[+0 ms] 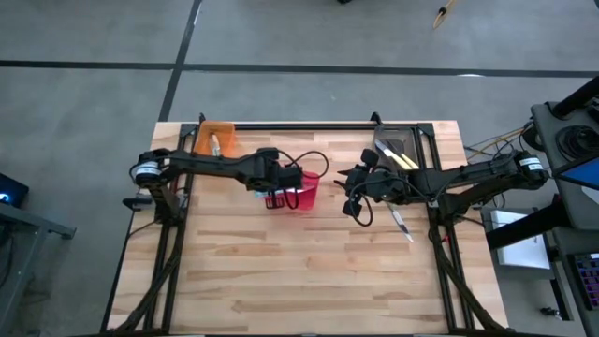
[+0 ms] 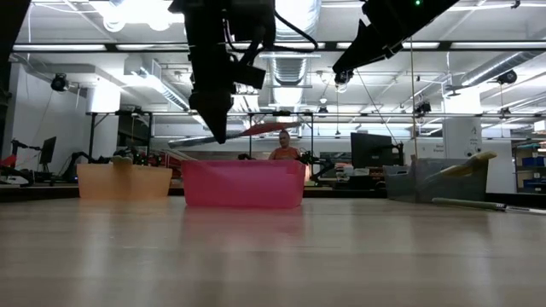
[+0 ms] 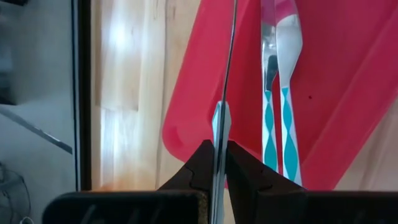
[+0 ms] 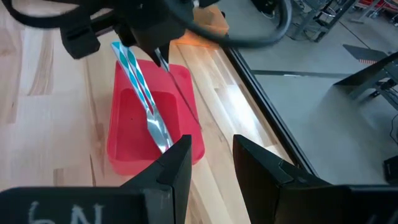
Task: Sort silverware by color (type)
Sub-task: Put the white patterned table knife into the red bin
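Overhead, our left pincer (image 3: 219, 163) clamps a blue-handled utensil (image 3: 222, 121) above the red bin (image 1: 304, 192), where two more lie; our right pincer (image 4: 211, 163) hangs open, empty, nearby.

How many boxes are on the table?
3: an orange bin at the far left corner, a red bin near the middle, a grey bin at the far right corner. None seems hidden.
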Controlling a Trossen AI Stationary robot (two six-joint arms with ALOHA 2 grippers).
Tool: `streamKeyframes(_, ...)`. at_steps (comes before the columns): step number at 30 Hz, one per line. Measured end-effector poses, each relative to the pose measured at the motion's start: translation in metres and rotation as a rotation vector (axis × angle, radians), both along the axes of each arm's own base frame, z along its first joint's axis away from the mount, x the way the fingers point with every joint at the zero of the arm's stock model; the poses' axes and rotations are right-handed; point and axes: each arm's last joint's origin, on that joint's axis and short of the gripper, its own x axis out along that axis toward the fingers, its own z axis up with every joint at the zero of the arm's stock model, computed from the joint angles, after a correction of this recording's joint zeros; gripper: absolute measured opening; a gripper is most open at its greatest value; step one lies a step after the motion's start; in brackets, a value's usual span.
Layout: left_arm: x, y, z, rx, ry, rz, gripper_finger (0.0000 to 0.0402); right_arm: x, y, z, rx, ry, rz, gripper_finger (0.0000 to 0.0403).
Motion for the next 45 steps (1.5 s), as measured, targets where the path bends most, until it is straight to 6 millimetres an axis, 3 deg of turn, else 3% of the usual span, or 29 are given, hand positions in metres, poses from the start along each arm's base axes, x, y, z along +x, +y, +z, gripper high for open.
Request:
streamKeyframes(8,0.0025,-0.0001,-0.0077,-0.004,0.020,0.008,0.0011,0.0000,0.0000,-0.0001,0.000,0.000,0.000,0.0109)
streamKeyframes(45,0.0037,-0.0008,-0.0076,-0.014,0.003,0.010,0.0022,-0.0001,0.0000,-0.0003,0.000,0.001,0.000,0.0109)
